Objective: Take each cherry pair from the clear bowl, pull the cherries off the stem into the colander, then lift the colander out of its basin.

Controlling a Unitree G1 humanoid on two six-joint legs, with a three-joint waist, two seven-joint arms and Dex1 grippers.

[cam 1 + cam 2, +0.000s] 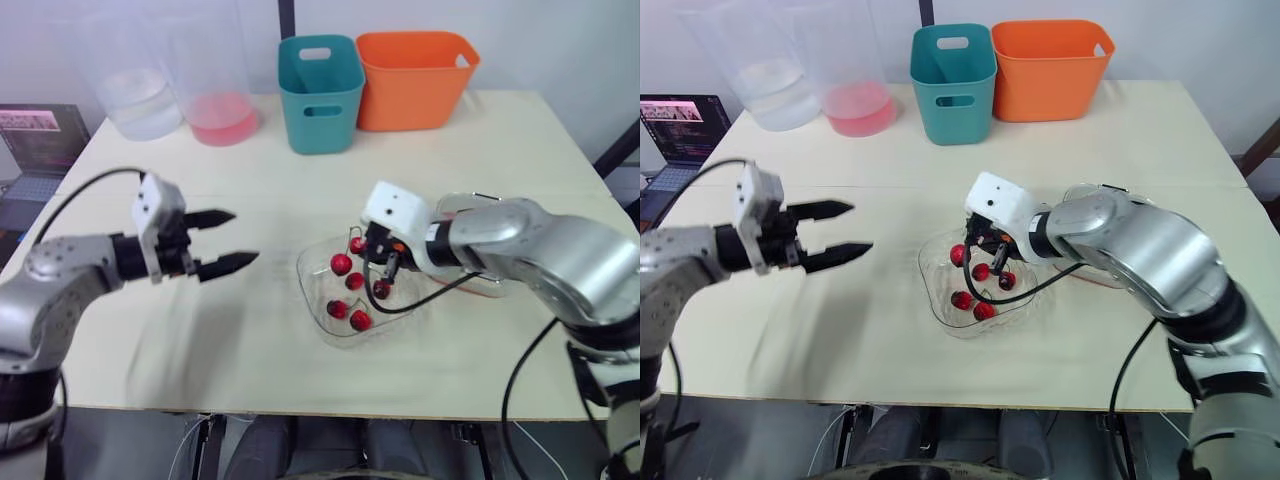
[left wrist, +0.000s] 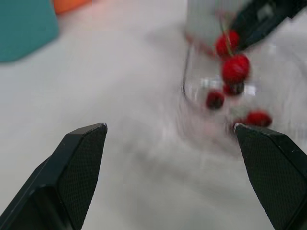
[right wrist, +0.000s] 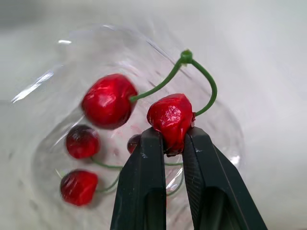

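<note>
Hovering L gripper [image 1: 243,238] over bare table [image 1: 500,370] left of bowl [image 1: 303,270], fingers spread wide, gripping nothing; having open room all round it, w/ front edge near and laptop [image 1: 30,150] just off the left edge. Holding R gripper [image 3: 168,139] above bowl, fingers pinching one cherry [image 3: 170,117] tight. Sitting mid-table, well in from every edge, w/ clear surface stretching back to teal bin [image 1: 320,95] and orange bin [image 1: 415,80], pressed side by side at far edge, and two jugs [image 1: 135,90] at far-left corner. Hiding mostly behind R arm: clear vessel [image 1: 1092,190] w/ reddish edge, can't tell what. Getting from R wrist view the grip up close: twin [image 3: 108,100] hanging beside, joined by green stem [image 3: 187,56] arching over, more cherries lying lower in bowl. Looking, in L wrist view, across bare table to bowl's near wall.
</note>
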